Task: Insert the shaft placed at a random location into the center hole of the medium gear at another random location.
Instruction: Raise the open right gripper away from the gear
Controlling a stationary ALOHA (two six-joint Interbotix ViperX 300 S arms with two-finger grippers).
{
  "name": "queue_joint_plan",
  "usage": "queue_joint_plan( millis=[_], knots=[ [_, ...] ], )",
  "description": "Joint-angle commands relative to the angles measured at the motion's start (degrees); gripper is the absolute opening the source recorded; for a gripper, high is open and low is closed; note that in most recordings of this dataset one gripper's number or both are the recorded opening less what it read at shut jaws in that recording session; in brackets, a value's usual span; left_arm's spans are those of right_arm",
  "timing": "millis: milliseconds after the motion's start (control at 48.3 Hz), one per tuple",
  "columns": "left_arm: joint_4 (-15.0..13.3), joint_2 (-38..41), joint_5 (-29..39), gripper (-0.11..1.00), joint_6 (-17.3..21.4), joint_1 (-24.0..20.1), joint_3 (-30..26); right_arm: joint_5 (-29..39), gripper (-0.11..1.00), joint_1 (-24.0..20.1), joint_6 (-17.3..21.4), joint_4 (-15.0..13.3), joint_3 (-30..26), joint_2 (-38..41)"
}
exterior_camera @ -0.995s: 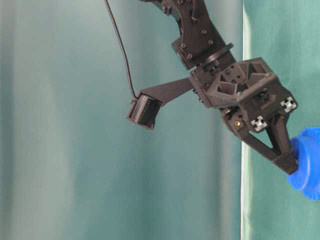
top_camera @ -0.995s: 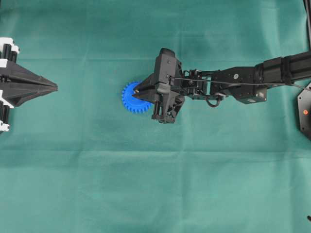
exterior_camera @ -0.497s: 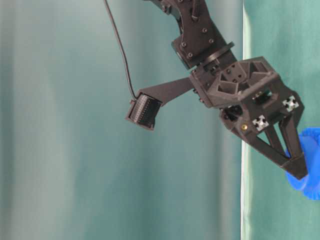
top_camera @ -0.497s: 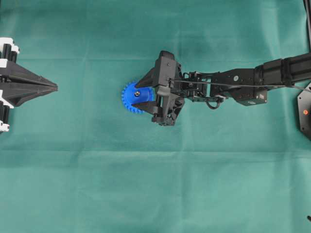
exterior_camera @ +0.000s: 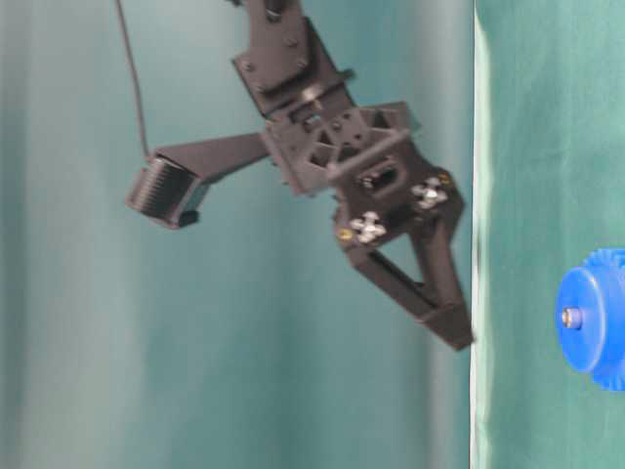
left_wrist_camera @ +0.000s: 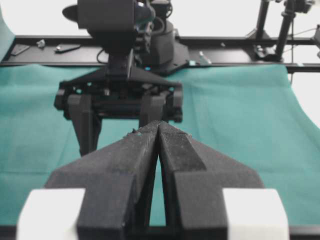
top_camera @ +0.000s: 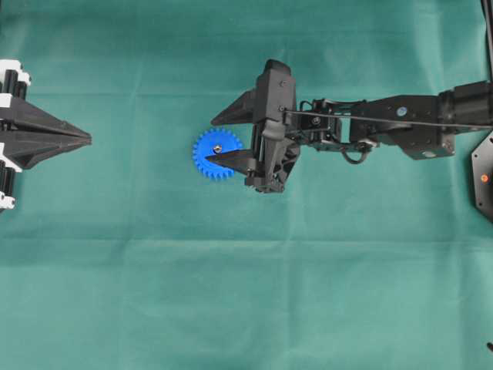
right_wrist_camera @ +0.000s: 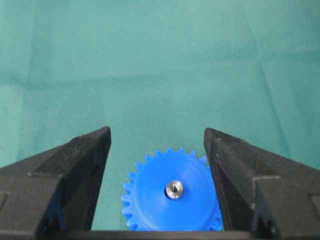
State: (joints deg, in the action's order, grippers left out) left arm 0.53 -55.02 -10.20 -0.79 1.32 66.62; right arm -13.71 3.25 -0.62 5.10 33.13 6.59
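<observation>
Clearing the gear with the shaft left seated

Right gripper (right_wrist_camera: 156,165): fingers (right_wrist_camera: 75,170) spread wide and empty, one on each side of the medium gear (right_wrist_camera: 172,200) in the wrist view, touching nothing. In the table-level view the fingertips hang well clear of the gear (exterior_camera: 591,318). Left gripper (left_wrist_camera: 159,131): fingers pressed together, parked at the far left of the overhead view (top_camera: 77,139), holding nothing.

The shaft (right_wrist_camera: 174,189) stands in the center hole (right_wrist_camera: 174,190) of the hub, its silvery end showing just above the blue face; also seen from the side (exterior_camera: 569,318). The gear lies flat on the green tabletop (top_camera: 231,293).

Risks, as judged:
- The lower fingertip in the overhead view (top_camera: 219,160) overlaps the gear rim. A sideways sweep while still low could clip the teeth and shift the gear.
- How deep the pin sits cannot be told. If shallow, a knock could tilt or unseat it.

Change from a second ago: the fingers were then pinched together at the hub, touching the gear. Now they are parted and drawn back, and the pin end is exposed. The gear has not visibly moved.
</observation>
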Motion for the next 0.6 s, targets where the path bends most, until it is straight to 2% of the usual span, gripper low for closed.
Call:
queue_joint_plan(
  millis=[0,269,580],
  knots=[
    [0.09,0.44,-0.35,0.0,0.0,0.0,-0.88,0.7,0.77,-0.09,0.62,-0.09,-0.53,-2.9],
    [0.09,0.44,-0.35,0.0,0.0,0.0,-0.88,1.41,0.77,-0.09,0.62,-0.18,0.44,-4.04],
    [0.09,0.44,-0.35,0.0,0.0,0.0,-0.88,1.05,0.77,-0.09,0.7,-0.09,7.03,-10.2]
  ],
)
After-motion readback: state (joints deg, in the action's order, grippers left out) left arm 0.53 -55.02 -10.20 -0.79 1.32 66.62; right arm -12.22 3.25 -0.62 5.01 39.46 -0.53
